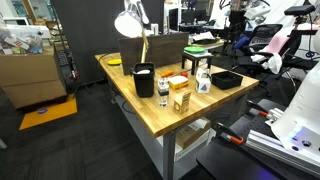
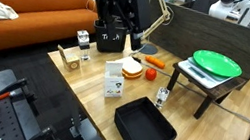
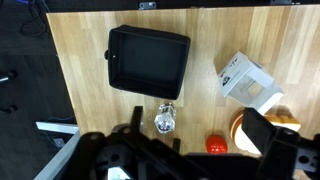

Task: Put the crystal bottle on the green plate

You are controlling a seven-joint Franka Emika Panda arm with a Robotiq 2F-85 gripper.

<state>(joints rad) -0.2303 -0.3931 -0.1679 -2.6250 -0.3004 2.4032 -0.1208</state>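
Note:
The crystal bottle (image 2: 162,95) is a small clear glass bottle. It stands upright on the wooden table (image 2: 80,98) between the black tray (image 2: 144,130) and the grey stand. In the wrist view the crystal bottle (image 3: 165,120) shows just below the black tray (image 3: 148,58). The green plate (image 2: 216,63) lies on top of the grey stand at the table's side; it also shows in an exterior view (image 1: 193,50). My gripper (image 2: 113,20) hangs high over the middle of the table. In the wrist view the gripper (image 3: 195,150) is open and empty, well above the bottle.
A white carton (image 2: 113,78) stands near the bottle, and it also shows in the wrist view (image 3: 245,80). A stack of bread slices (image 2: 132,69) and a red object (image 2: 157,61) lie beside the carton. A black bin (image 2: 109,41), a small box (image 2: 69,57) and a desk lamp (image 1: 129,22) stand at the far end.

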